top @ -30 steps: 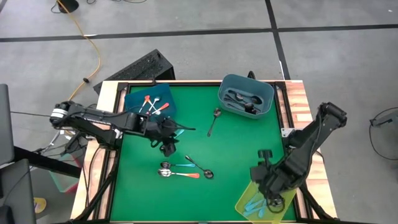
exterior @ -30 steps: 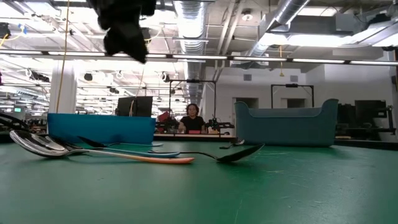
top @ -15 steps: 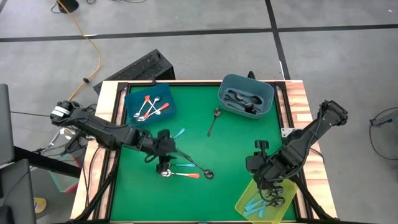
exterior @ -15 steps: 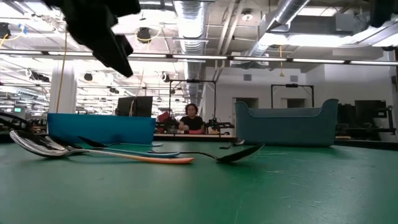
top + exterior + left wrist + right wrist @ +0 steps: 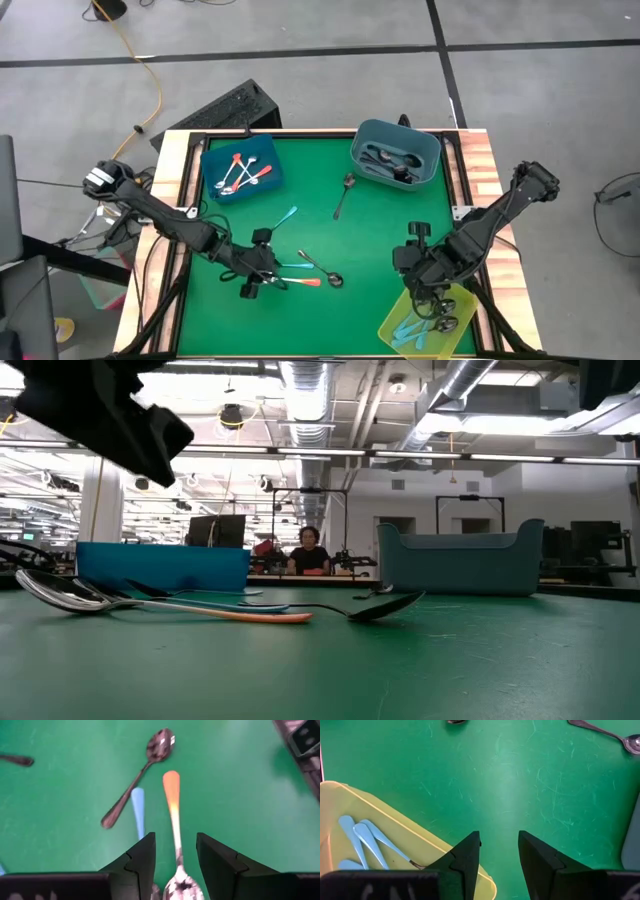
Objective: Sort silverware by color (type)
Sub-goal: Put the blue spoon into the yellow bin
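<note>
**A:** ok L to R, what's on the bench (image 5: 380, 240)?

**B:** Far L corner: blue bin (image 5: 241, 170) w/ orange-red-handled spoons in it. Left tool (image 5: 262, 280) is well in front of that bin, low over the loose cluster near the front edge. Fingers (image 5: 141, 857) are spread apart, nothing between them yet. In its wrist view the orange-handled spoon (image 5: 172, 815) lies straight ahead, bowl end right in the gap between the fingers, handle pointing away.

**A:** and next to it?

**B:** Light-blue-handled spoon (image 5: 137, 810) just beside the orange one, nearly parallel. A dark metal spoon (image 5: 137, 782) lies angled just past that, bowl far from the tool. Another blue-handled spoon (image 5: 284, 216) sits alone, a bit behind the left tool.

**A:** middle / right?

**B:** One dark spoon (image 5: 343, 196) mid-bench, near the grey-blue bin (image 5: 395, 160) holding dark spoons. Right tool (image 5: 425, 285) is at the front R, just beside the yellow tray (image 5: 430, 322), jaws apart, empty. Blue-handled spoons (image 5: 362, 837) lie in that tray, close to the tool.
</note>
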Available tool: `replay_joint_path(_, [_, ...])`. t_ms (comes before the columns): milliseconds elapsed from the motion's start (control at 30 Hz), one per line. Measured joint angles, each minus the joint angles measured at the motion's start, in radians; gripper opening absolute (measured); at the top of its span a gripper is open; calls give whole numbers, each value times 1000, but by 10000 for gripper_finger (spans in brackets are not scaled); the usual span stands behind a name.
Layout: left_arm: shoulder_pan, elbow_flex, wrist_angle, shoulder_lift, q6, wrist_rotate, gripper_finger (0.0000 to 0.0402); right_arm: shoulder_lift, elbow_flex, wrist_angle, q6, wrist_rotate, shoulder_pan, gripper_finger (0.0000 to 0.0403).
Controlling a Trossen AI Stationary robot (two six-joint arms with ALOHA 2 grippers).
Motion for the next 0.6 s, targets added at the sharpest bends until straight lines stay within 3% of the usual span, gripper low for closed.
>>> replay_joint_path(300, [-20, 1, 158, 112, 2, 16, 125, 0, -49, 16, 34, -2, -3, 147])
replay_joint_path(600, [-28, 45, 170, 213, -12, 63, 125, 1, -50, 37, 37, -3, -3, 147])
